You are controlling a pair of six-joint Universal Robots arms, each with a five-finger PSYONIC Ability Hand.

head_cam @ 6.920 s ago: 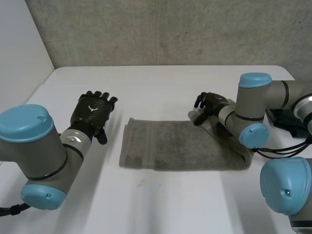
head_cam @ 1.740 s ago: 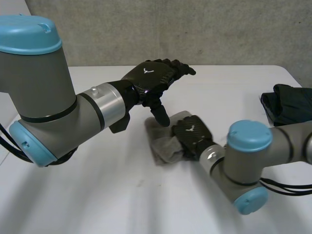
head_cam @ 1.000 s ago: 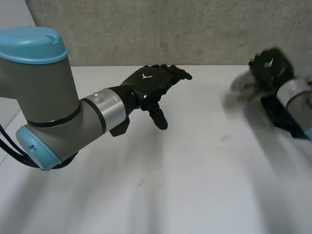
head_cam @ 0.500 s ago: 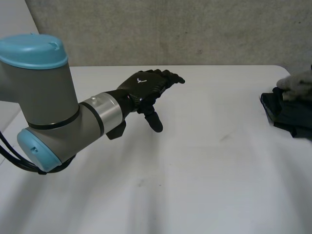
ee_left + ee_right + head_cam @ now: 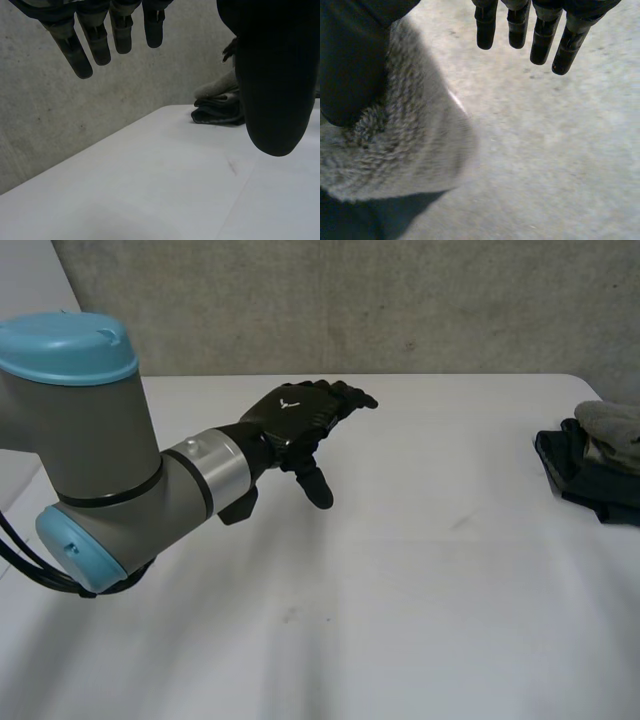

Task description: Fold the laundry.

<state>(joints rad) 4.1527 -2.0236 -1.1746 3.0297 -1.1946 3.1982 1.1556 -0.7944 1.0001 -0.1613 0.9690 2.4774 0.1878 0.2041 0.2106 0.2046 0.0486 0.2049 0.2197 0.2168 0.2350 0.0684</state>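
Folded grey terry towel [image 5: 612, 430] on dark cloth pile [image 5: 585, 478], white desk's [image 5: 420, 590] right edge. Over open desk, left robot hand [image 5: 300, 422] spread, empty; right robot hand [image 5: 542, 42] spread, empty, beside towel.

White tabletop [image 5: 420, 630] spreads wide and evenly lit, with a faint scuff mark [image 5: 460, 523] out toward 3 o'clock. At 12 o'clock a rough grey concrete wall [image 5: 420, 300] runs behind it, and a pale wall [image 5: 28, 280] closes in at 10 o'clock.

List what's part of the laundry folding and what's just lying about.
Job: grey towel, dark clothes pile under it, left hand, right hand.
Just there: white table, concrete wall.
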